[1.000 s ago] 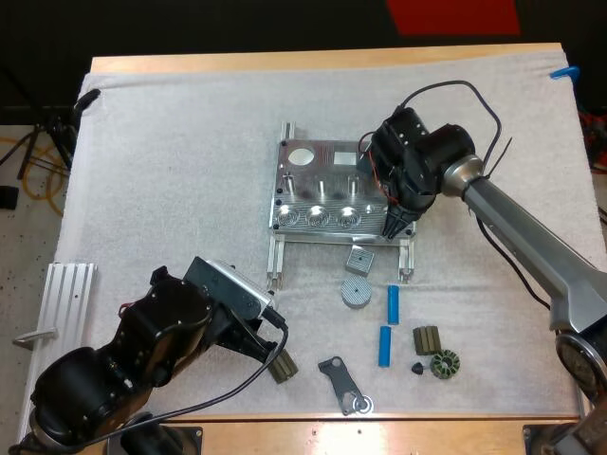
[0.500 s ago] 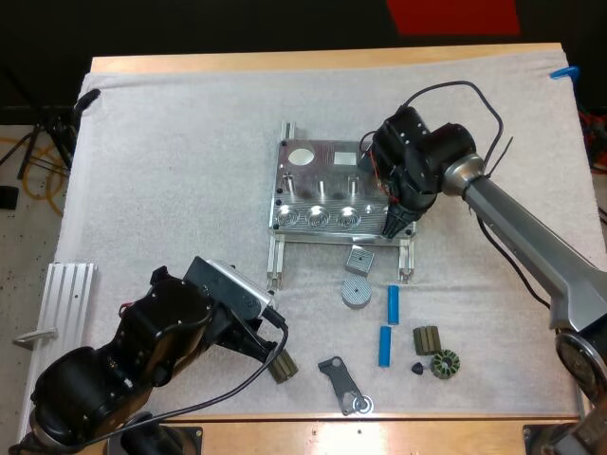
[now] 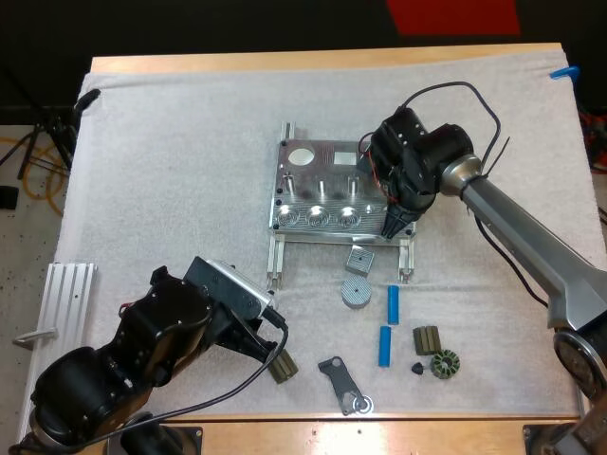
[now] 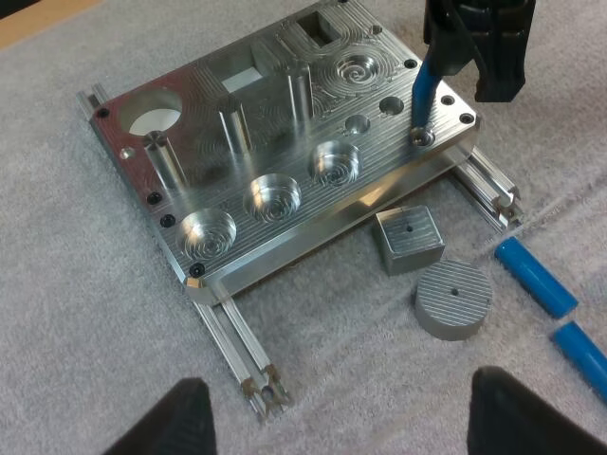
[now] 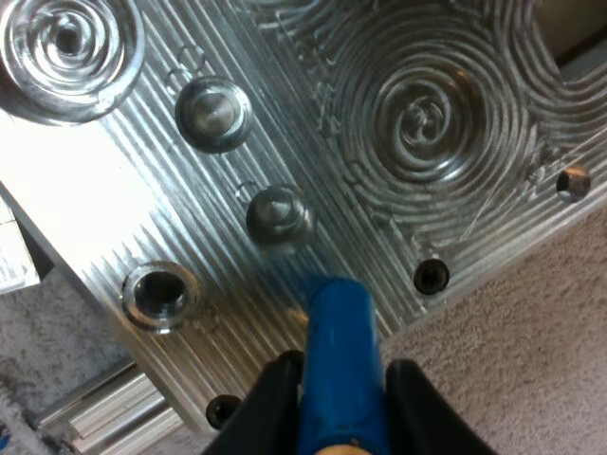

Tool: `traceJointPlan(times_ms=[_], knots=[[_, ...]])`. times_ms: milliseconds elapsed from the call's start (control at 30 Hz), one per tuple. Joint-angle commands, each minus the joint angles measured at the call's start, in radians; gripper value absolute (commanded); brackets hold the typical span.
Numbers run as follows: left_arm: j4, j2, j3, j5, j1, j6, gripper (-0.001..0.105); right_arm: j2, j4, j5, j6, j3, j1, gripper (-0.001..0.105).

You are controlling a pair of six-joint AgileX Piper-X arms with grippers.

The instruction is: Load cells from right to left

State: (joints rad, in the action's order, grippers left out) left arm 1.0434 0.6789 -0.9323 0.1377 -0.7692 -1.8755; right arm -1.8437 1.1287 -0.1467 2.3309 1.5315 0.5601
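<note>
The metal fixture [image 3: 322,199] lies mid-mat, with three round pockets along its front. My right gripper [image 3: 394,220] hovers over its right front corner, shut on a blue piece [image 5: 340,341] that stands upright. In the left wrist view the blue piece [image 4: 423,87] has its lower end at a small hole in that corner of the fixture [image 4: 285,161]. Two blue cylinders [image 3: 393,303] [image 3: 385,346] lie on the mat in front of the fixture. My left gripper [image 4: 351,427] is open, high above the mat's front left.
A grey square block [image 3: 358,258] and a round grey disc [image 3: 356,292] sit just in front of the fixture. Dark parts [image 3: 427,339] [image 3: 443,364] and a dark bracket [image 3: 341,384] lie near the front edge. An aluminium rail [image 3: 62,303] rests at the left.
</note>
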Motion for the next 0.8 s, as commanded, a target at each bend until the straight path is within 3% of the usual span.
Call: traceJointPlan(times_ms=[0,100,200,767], knots=[[-0.008,-0.001,-0.001,0.000,0.000,-0.001,0.057,-0.005,-0.016,0.009,0.002,0.003,-0.002,0.012],[-0.008,-0.001,-0.001,0.000,0.000,-0.001,0.057,-0.005,-0.044,0.013,-0.001,0.003,-0.002,0.038],[-0.008,-0.001,-0.001,0.000,0.000,-0.001,0.057,-0.005,-0.054,0.013,-0.001,0.006,-0.002,0.049],[-0.008,-0.001,0.021,0.000,0.000,-0.001,0.057,0.109,-0.107,0.007,-0.026,0.005,-0.002,0.048]])
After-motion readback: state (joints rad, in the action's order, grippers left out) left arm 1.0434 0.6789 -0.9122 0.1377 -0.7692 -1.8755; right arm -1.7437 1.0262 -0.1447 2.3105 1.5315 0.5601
